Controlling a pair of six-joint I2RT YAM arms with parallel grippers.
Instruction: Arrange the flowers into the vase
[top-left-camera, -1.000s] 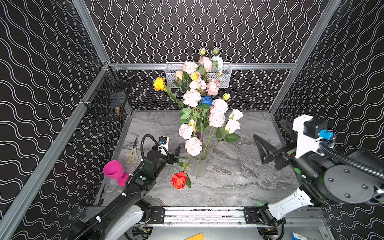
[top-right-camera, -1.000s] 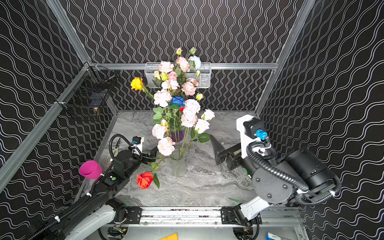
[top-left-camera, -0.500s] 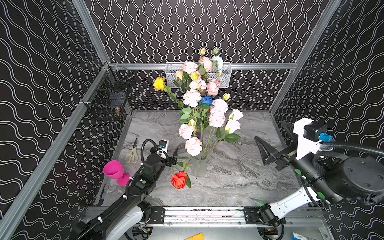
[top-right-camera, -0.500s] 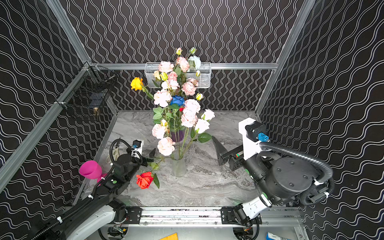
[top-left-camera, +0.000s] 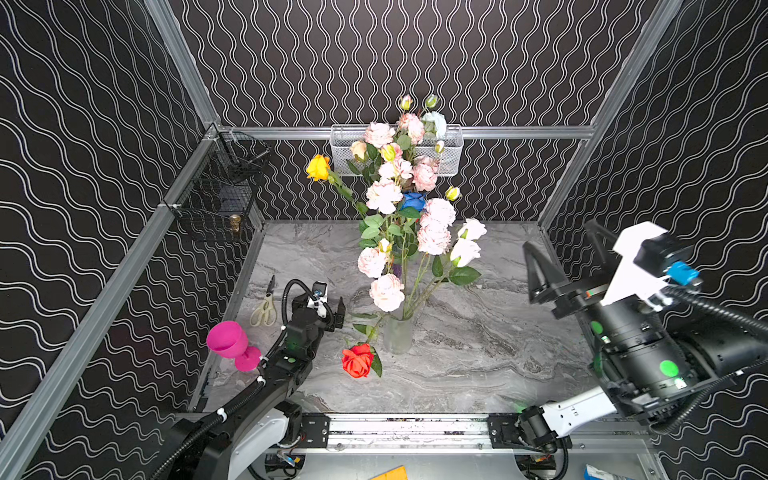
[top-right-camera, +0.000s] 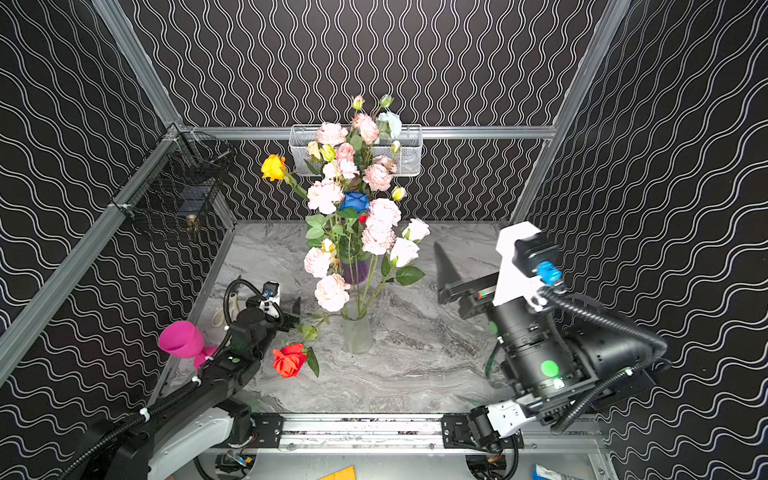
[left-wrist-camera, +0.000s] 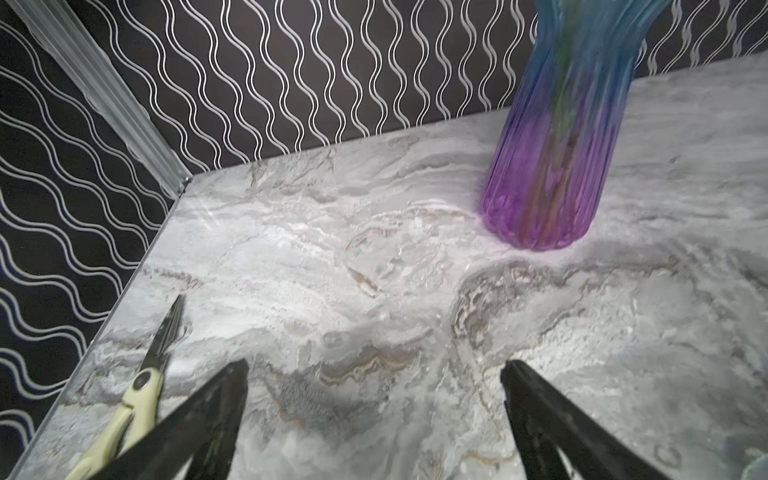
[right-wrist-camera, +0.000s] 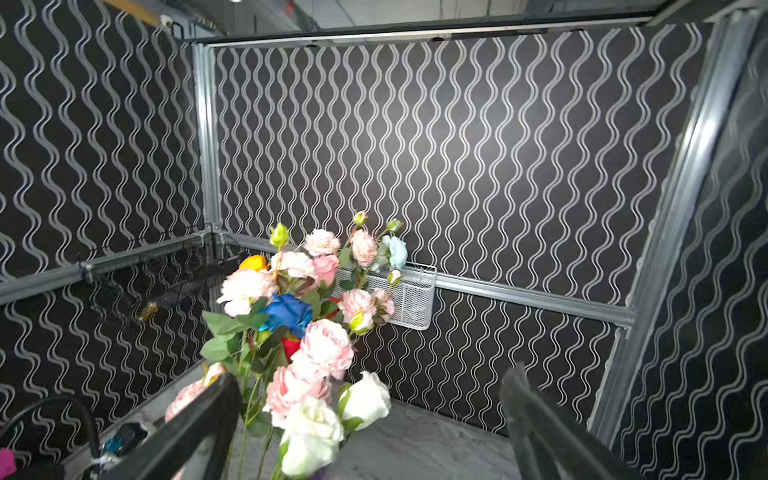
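**Asker:** How far along is the flower arranging?

**Robot:** Nearly finished, as I judge it. Most of the flowers stand upright at the middle of the desk. They are shared between a clear vase in front and a purple-and-blue vase just behind it. Pink, white, yellow and blue heads rise well above both rims.

**Asker:** What is left?

**Robot:** One red rose leans far out of the clear vase, with its head toward the front edge. I think its stem is already in.

**Asker:** And your grippers?

**Robot:** Both are released and empty. My left gripper hovers low over the desk near the red rose, jaws spread. My right gripper is raised well apart on the right, jaws spread, facing the bouquet.
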